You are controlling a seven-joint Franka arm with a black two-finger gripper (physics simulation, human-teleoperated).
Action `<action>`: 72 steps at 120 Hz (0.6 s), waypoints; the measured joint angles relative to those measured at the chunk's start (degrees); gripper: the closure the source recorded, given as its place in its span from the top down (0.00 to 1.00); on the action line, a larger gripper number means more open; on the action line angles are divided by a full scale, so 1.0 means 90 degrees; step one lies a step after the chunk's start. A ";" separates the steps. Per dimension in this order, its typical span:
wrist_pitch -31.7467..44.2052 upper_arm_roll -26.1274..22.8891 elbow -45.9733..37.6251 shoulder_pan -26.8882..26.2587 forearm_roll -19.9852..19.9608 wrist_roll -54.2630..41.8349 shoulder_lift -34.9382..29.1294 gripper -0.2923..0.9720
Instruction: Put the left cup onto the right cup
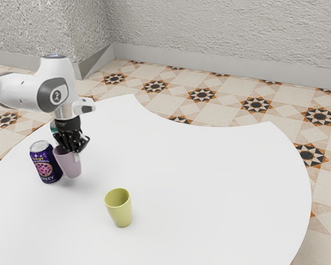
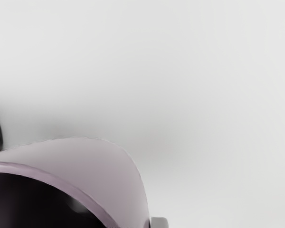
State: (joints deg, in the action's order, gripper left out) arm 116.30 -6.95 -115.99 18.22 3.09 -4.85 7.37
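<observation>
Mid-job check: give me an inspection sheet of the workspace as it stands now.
Surface: white table, curved edge.
Job's things: mauve cup upright, directly under the gripper; yellow-green cup upright, standing apart toward the exterior view's right, nothing on it.
Clutter: purple soda can upright, close beside the mauve cup on the exterior view's left; contact unclear.
Grippers: gripper at the mauve cup's rim; hold cannot be told.
Cables: nothing seen.
Surroundings: patterned tile floor, rough grey wall.

The left cup (image 1: pixel 71 165) is mauve, the right cup (image 1: pixel 119 208) yellow-green, the can (image 1: pixel 44 163) purple.
</observation>
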 joint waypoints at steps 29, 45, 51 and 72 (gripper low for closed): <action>-0.0054 -0.0354 -0.0298 -0.0052 0.0020 0.0107 -0.0528 0.16; -0.0093 -0.0616 -0.0438 -0.0008 0.0021 0.0168 -0.0886 0.16; -0.0126 -0.0723 -0.0454 0.0015 0.0021 0.0192 -0.0997 0.16; -0.0233 -0.1218 -0.0677 0.0205 0.0016 0.0294 -0.1399 0.16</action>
State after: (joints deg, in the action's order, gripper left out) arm 114.21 -17.91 -122.08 20.07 3.24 -2.20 -5.22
